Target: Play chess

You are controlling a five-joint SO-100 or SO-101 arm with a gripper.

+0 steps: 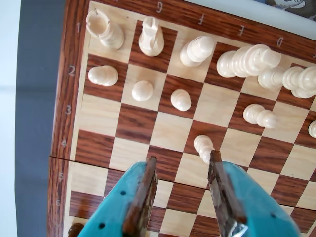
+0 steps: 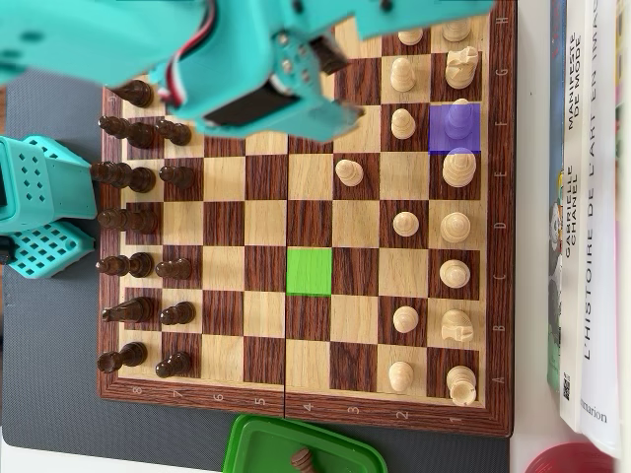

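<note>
In the wrist view my teal gripper (image 1: 183, 158) hangs open over the wooden chessboard (image 1: 74, 89) around ranks 4 and 5, nothing between its brown pads (image 1: 222, 192). An advanced white pawn (image 1: 203, 147) stands just beyond the right fingertip, outside the jaws. Behind it are the white rook (image 1: 104, 29), knight (image 1: 150, 37) and bishop (image 1: 197, 49). In the overhead view that pawn (image 2: 349, 172) stands alone ahead of the white row. A purple patch covers the white bishop (image 2: 455, 126), and a green patch (image 2: 310, 272) marks an empty square. My fingers show over the upper part of the board.
Black pieces (image 2: 138, 179) fill the two left columns in the overhead view. A green tray (image 2: 246, 443) below the board holds one dark pawn (image 2: 302, 459). Books (image 2: 592, 197) lie along the right edge. The arm's teal base (image 2: 39, 207) sits at the left.
</note>
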